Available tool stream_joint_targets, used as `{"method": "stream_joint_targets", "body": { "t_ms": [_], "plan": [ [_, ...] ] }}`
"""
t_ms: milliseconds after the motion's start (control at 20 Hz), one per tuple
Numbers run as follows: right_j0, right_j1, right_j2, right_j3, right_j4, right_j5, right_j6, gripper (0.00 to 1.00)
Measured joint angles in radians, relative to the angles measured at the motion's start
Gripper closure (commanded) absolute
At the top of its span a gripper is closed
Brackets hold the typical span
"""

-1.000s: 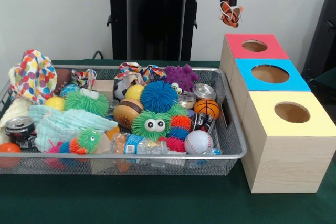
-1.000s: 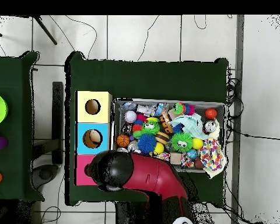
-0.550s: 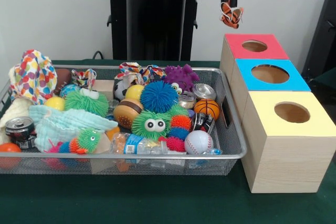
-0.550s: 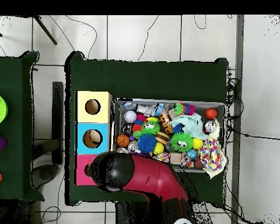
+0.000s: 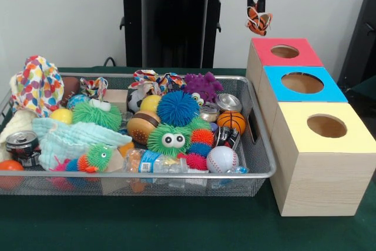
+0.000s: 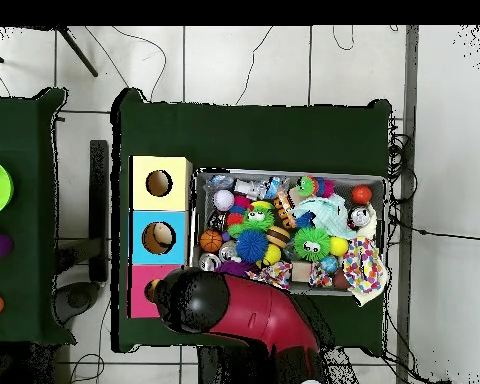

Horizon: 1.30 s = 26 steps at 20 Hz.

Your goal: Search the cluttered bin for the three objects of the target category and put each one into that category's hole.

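Item in transit: orange-and-white toy (image 5: pixel 258 19), grasped by the fingers of the gripper (image 5: pixel 257 10), hanging above and just short of the red box (image 5: pixel 286 52).
Destination, by judgement: red box hole (image 5: pixel 285 51); drop not yet made.
Bin (image 5: pixel 258 145): full of balls, cans, cloths and spiky toys.
Boxes' contents: not visible, so the count of items delivered cannot be told.

In the front view the gripper (image 5: pixel 257 5) hangs with a small rope toy (image 5: pixel 258 20) just below it, the three-hole box row (image 5: pixel 305 145) below and right, and the toy-filled mesh bin (image 5: pixel 258 163) below and left.
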Motion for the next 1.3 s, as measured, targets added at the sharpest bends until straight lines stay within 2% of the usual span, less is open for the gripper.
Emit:
{"method": "stream_joint_targets", "body": {
  "t_ms": [700, 1300],
  "plan": [
    [0.006, 0.020, 0.000, 0.049, 0.040, -0.082, 0.000, 1.00],
    [0.034, 0.039, 0.000, 0.051, 0.077, -0.092, 0.000, 1.00]
  ]
}}
